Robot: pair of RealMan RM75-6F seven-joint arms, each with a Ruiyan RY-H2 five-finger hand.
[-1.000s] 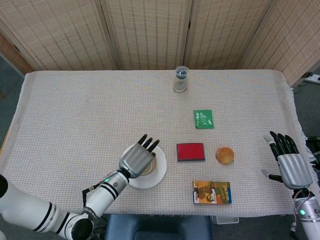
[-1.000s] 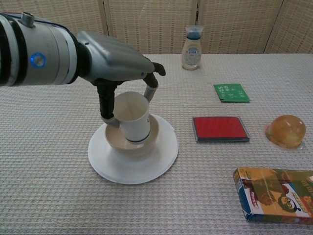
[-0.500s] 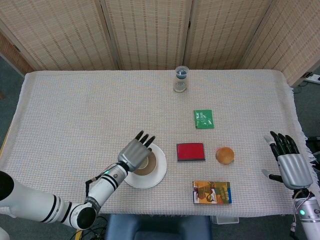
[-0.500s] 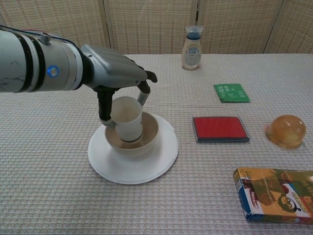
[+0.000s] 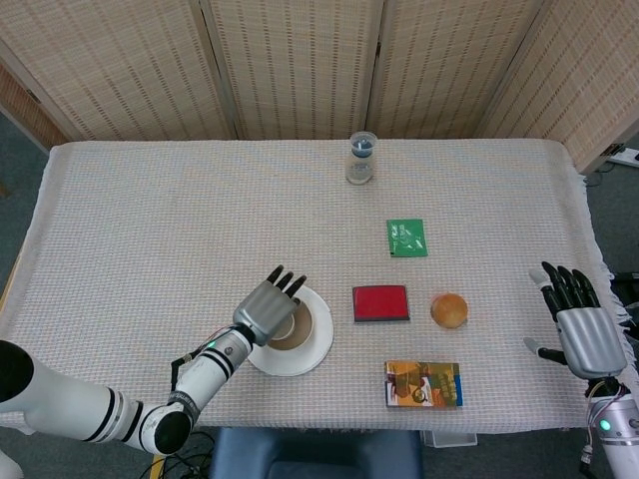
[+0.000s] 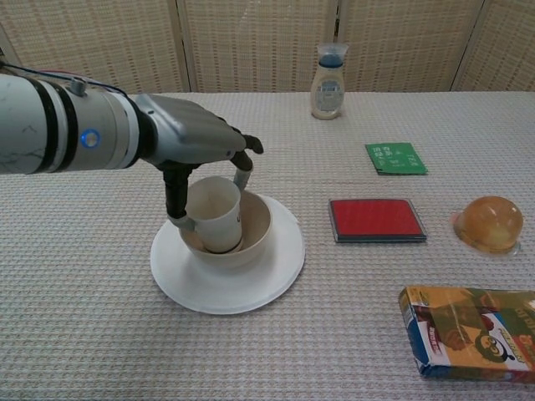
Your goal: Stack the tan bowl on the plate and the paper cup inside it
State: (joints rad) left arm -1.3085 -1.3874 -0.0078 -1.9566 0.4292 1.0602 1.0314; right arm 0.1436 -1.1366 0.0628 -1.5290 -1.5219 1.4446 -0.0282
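Cloth-covered table (image 6: 84,334): red case (image 6: 376,220) beside plate (image 6: 276,267) (touching nothing).

Your left hand (image 6: 196,142) has a grey metal shell with black fingers; its white forearm (image 6: 58,134) carries black bands and a blue light. Your right hand (image 5: 584,334) matches.

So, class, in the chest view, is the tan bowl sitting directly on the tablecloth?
No, the tan bowl sits on the white plate, which lies on the cloth.

Left hand (image 5: 268,308) hides the paper cup (image 6: 214,213) from above
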